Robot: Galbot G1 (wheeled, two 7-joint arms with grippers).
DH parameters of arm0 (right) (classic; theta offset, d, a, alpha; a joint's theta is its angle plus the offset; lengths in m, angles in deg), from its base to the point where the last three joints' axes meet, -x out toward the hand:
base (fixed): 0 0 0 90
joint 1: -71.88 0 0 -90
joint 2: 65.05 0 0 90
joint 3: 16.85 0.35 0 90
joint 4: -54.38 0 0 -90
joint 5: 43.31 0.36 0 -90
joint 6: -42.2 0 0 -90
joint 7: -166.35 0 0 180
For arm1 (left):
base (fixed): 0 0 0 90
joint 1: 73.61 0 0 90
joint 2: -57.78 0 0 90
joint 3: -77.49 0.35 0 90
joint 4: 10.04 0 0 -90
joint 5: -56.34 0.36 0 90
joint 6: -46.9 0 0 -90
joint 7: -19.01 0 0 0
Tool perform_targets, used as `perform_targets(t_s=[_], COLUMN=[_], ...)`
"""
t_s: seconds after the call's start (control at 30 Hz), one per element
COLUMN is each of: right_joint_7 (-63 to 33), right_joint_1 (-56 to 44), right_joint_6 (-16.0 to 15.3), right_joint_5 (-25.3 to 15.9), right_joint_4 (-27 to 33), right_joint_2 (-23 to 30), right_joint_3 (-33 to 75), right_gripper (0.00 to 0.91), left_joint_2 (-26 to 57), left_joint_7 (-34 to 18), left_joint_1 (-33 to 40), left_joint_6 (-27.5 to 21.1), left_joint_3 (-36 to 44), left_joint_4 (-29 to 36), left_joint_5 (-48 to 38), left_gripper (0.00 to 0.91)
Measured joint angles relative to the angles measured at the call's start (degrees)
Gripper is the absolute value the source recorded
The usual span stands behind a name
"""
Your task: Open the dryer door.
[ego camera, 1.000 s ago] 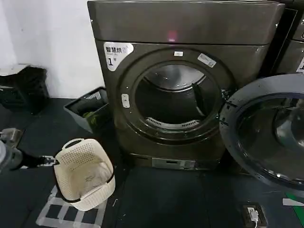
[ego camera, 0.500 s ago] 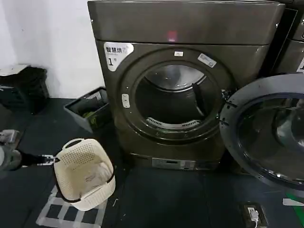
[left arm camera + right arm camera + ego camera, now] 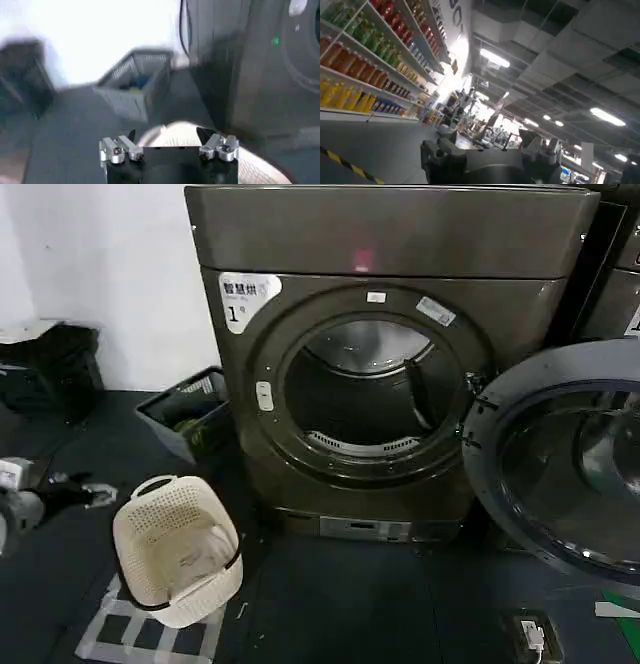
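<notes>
Dryer door (image 3: pixel 560 464) hangs swung wide at 3 o'clock of the drum opening (image 3: pixel 365 389); task looks done. My left pincer (image 3: pixel 95 494), jaws apart and empty, has moved toward 12 o'clock, beside the white basket (image 3: pixel 180 554). Right pincer (image 3: pixel 490 150): open.

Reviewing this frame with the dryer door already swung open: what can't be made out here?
- Dryer door: head view, its right part is cut off by the picture's edge, so the outer face and handle are unseen.
- Drum: head view, its depth is dark; contents cannot be told.
- Grey bin: left wrist view, motion blur smears what is inside.
- Left gripper, open beside the white basket: head view, the arm is cut off at the left edge.
- Right gripper: fingers dim and indistinct.
</notes>
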Motion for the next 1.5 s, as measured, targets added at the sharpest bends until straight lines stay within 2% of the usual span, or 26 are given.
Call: perform_targets(t_s=[0.07,0.13,0.3,0.4,0.57,0.7,0.83,0.97,1.5], right_joint_7=[0.0,0.0,0.1,0.2,0.4,0.5,0.6,0.6,0.8], right_joint_1=[-0.1,-0.2,-0.8,-1.3,-1.9,-1.8,-1.2,-0.6,0.2], right_joint_6=[0.0,-0.1,-0.4,-0.5,-0.5,-0.6,-0.9,-1.1,-1.0], right_joint_5=[0.0,-0.2,-0.2,0.0,0.2,0.2,-0.1,-0.6,-1.2], right_joint_4=[-0.2,-0.6,-1.2,-1.2,-0.8,-0.7,-0.9,-1.1,-0.6], right_joint_2=[0.2,0.6,0.7,0.7,0.5,0.4,0.4,0.6,0.5], right_joint_3=[0.0,0.1,0.8,1.5,2.3,2.4,1.9,1.2,0.1], right_gripper=[0.907,0.907,0.907,0.907,0.907,0.907,0.907,0.907,0.907], left_joint_2=[-1.2,-3.2,-11.2,-15.9,-22.7,-24.9,-24.9,-23.7,-20.9], left_joint_7=[2.1,2.0,-2.4,-5.0,-10.5,-16.0,-19.2,-19.3,-6.3], left_joint_1=[1.3,4.7,21.6,32.4,47.5,56.0,59.7,61.3,71.4], left_joint_6=[2.3,1.8,-1.9,-7.7,-22.4,-26.7,-27.4,-27.5,-27.5], left_joint_3=[1.0,4.3,19.0,27.3,34.7,38.3,41.5,44.3,63.1], left_joint_4=[-1.4,-2.8,-7.0,-8.3,-10.1,-11.4,-11.7,-12.2,-16.7], left_joint_5=[3.6,5.6,5.7,2.4,-4.9,-10.7,-12.6,-11.3,5.2], left_gripper=[0.907,0.907,0.907,0.907,0.907,0.907,0.907,0.907,0.907])
